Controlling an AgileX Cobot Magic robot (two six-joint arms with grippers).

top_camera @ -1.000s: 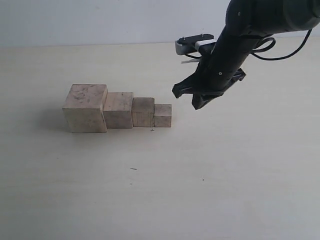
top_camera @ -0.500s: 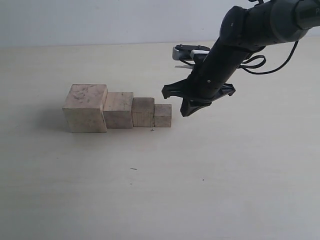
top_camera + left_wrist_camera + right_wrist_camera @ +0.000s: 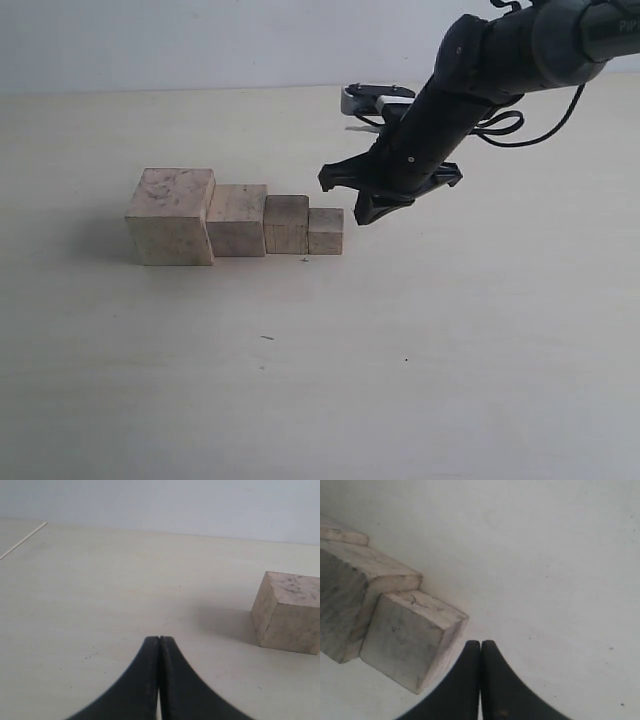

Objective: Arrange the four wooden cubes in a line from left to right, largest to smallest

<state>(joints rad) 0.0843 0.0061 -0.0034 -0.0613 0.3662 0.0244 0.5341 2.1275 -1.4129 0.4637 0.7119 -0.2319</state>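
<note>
Pale tabletop [image 3: 400, 380] holds your four unpainted beige wooden cubes [image 3: 237, 220] in a touching row, largest left, smallest right. Your black right gripper [image 3: 480, 645] hovers pressed together beside the smallest; your black left gripper [image 3: 159, 640] is pressed together too.

Four wooden cubes [image 3: 170, 216] [image 3: 237, 220] [image 3: 286, 224] [image 3: 325, 230] are sitting on one pale table [image 3: 450, 350]. One black robot arm [image 3: 480, 70] is showing in the exterior view. Two grippers are showing in the wrist views: one left gripper [image 3: 159, 640] and one right gripper [image 3: 480, 644].
</note>
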